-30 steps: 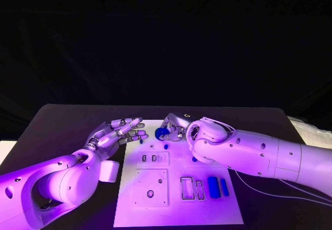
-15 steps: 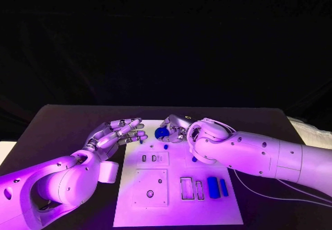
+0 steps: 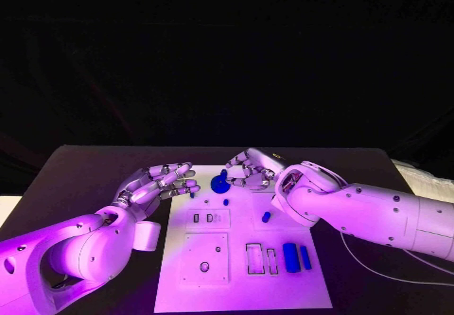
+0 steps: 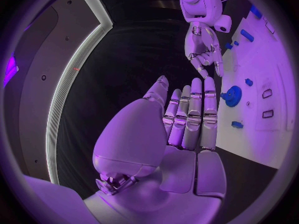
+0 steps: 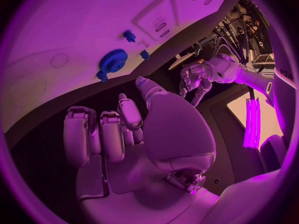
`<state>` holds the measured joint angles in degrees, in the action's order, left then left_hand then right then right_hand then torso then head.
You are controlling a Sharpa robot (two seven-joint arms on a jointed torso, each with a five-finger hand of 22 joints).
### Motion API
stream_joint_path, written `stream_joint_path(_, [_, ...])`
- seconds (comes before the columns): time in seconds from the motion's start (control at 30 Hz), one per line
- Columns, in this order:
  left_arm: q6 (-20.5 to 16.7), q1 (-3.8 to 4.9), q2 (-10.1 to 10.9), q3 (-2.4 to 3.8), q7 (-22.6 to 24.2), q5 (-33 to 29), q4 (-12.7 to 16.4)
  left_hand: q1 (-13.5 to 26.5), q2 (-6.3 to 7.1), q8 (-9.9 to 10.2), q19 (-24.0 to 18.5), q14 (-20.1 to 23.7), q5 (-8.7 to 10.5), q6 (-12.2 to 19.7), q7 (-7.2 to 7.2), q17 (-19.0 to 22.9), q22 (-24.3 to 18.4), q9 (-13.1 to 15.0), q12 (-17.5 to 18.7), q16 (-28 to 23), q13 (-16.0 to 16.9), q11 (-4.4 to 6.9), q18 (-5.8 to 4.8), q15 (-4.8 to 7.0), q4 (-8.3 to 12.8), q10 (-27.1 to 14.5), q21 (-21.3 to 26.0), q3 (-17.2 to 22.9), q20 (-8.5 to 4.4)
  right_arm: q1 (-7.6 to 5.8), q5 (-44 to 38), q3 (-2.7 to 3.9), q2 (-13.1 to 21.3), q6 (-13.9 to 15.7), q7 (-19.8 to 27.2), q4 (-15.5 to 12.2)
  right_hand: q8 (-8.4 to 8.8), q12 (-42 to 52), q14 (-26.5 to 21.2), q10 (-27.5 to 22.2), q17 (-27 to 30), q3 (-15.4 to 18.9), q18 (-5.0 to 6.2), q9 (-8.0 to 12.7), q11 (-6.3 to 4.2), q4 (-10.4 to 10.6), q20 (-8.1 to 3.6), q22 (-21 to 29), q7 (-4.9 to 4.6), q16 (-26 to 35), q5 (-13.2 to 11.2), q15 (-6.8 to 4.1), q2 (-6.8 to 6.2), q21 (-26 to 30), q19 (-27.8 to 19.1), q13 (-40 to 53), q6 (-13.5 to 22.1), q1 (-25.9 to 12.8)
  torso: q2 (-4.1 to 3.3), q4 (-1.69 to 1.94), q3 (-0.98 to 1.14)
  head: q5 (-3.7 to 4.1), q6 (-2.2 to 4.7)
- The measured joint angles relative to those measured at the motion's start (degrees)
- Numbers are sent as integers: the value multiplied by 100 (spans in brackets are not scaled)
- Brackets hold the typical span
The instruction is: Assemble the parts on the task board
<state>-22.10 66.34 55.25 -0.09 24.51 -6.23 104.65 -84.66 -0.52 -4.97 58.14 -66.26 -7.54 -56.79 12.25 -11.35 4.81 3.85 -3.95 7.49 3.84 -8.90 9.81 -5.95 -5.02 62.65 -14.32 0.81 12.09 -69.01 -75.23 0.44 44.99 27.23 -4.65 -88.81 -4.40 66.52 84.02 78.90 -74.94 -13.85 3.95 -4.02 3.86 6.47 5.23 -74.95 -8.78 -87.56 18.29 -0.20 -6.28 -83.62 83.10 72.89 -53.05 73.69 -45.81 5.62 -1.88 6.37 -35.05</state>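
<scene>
Blue gear [image 3: 220, 184] sits on the task board [image 3: 237, 289] near its top edge, frame centre, touching neither hand. Right hand [image 3: 252, 169] just upper right of it, fingers curled, holding nothing. Left hand [image 3: 156, 184] left of the board over the desk [image 3: 85, 170], fingers apart, empty.
</scene>
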Motion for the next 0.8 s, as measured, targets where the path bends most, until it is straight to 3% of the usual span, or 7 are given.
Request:
stream_joint_path(0.13, [0, -2, -13, -2, 0, 0, -60, 0, 0, 0, 0, 0, 0, 0, 0, 0, 0, 0, 0, 0, 0, 0, 0, 0, 0, 0, 0, 0, 0, -76, 387, 9, 377, 40, 427, -151, 0, -45, -10, 2, 0, -47, -10, 0, -3, -108, -3, 0, 10, -34, -47, -15, -14, -45, 17, -25, -115, 94, 8, -32, 25, -5, 4])
stream_joint_path(0.17, [0, -2, -18, -2, 0, 0, -68, 0, 0, 0, 0, 0, 0, 0, 0, 0, 0, 0, 0, 0, 0, 0, 0, 0, 0, 0, 0, 0, 0, -100, 455, 11, 482, 39, 490, -172, 0, -45, -6, 21, 0, -52, -82, 1, -21, -145, -6, 0, 16, -34, -47, -36, -8, -94, 59, -25, -161, 99, 12, -38, 31, -12, 4])
stream_joint_path(0.23, [1, -3, -39, -2, 0, 0, -85, 0, 0, 0, 0, 0, 0, 0, 0, 0, 0, 0, 0, 0, 0, 0, -1, 0, 8, 0, 0, 8, 0, -154, 570, 16, 777, 14, 607, -204, 0, -45, 1, 21, 0, -77, -96, 1, -22, -207, -10, 1, 40, -56, -60, -43, -45, -163, 71, -34, -224, 135, 20, -52, 42, -16, 14])
stream_joint_path(0.47, [32, -7, -85, -4, 0, 190, -118, -23, -23, 0, 0, 0, 0, 0, 0, -6, -5, 0, 0, 0, -4, 0, 0, 0, 22, 0, 0, 22, 0, -187, 722, -15, 1522, -157, 847, -122, 22, -75, 1, 41, 1, -16, -95, 12, -42, -316, -10, 1, 46, -56, -325, -43, -105, -205, 71, -51, -231, 196, 42, -95, 71, 54, 24])
stream_joint_path(0.8, [124, -19, -133, -5, 0, 654, -172, -23, -23, 21, 0, 0, 0, 0, 0, -11, -5, 0, 0, -23, -4, 0, 0, 0, 22, 0, 21, 22, 0, -28, 792, -57, 1672, -294, 1069, 228, 51, -166, 1, 39, 1, 11, -95, 21, -44, -343, -10, 2, 47, -55, -399, -43, -144, -204, 71, -107, -230, 157, 59, -169, 122, 46, 40])
